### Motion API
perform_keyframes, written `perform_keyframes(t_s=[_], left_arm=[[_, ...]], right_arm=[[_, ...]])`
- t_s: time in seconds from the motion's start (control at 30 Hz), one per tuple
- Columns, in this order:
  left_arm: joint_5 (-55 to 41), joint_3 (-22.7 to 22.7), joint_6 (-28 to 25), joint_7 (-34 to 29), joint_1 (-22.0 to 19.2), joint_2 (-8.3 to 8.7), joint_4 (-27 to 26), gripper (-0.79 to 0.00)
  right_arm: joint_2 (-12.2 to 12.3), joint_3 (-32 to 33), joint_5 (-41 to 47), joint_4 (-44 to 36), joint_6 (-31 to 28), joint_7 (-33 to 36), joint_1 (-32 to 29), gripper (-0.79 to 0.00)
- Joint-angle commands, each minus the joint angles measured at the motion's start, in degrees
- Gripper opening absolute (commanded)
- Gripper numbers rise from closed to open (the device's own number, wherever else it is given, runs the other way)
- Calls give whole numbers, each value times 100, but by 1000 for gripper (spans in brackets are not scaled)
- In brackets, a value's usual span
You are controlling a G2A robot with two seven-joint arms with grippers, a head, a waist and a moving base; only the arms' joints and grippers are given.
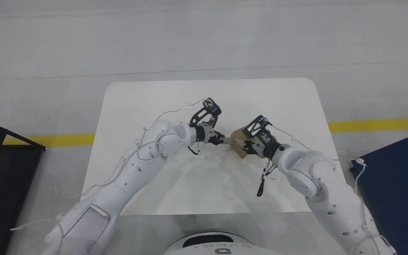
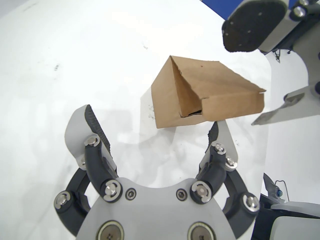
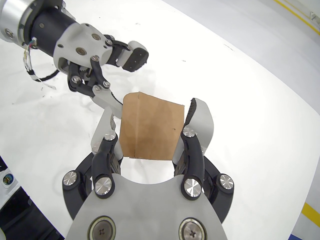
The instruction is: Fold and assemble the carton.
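Observation:
A small brown carton (image 2: 200, 96) sits partly folded on the white table (image 1: 191, 95), with one flap raised and a gap at its corner. My left gripper (image 2: 152, 123) is open just in front of it, and one fingertip (image 2: 216, 133) sits under the raised flap. From the opposite side my right gripper (image 3: 150, 108) straddles the carton (image 3: 150, 128), its fingers spread wide on either side. In the left wrist view, one pad (image 2: 252, 26) of the right gripper hangs clear above the carton. In the top view both grippers meet at the carton (image 1: 239, 141) in mid-table.
The table's far half and front left are bare white surface. A blue panel (image 1: 389, 172) stands off the right edge and a black frame (image 1: 13, 159) off the left. A yellow floor line (image 1: 64, 139) runs beneath the table.

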Motion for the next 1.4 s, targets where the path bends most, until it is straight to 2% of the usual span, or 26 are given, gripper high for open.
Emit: perform_keyframes(t_s=[0.0,0.1,0.37,0.73,0.9,1.07,1.2,1.23,1.3,1.37], left_arm=[[153,-257,124,-117,188,105,-281,0],[294,-637,273,-213,503,245,-623,0],[294,-637,273,-213,503,245,-623,0],[294,-637,273,-213,503,245,-623,0],[294,-637,273,-213,503,245,-623,0],[294,-637,273,-213,503,245,-623,0],[294,-637,273,-213,503,245,-623,0],[294,-637,273,-213,503,245,-623,0],[294,-637,273,-213,503,245,-623,0],[294,-637,273,-213,503,245,-623,0]], right_arm=[[-3,-18,4,32,-41,55,11,-299],[-13,-100,-97,103,-60,193,73,-302],[-58,-339,-472,236,92,464,279,-283],[-100,-494,-545,167,42,569,328,-188],[-106,-533,-888,69,165,659,277,-151],[-125,-568,-1184,21,403,744,251,-228],[-143,-693,-1777,-9,610,921,273,-274],[-153,-735,-1846,-35,653,915,271,-385],[-168,-792,-1943,-71,700,919,268,-483],[-182,-816,-1995,-75,719,939,276,-640]])
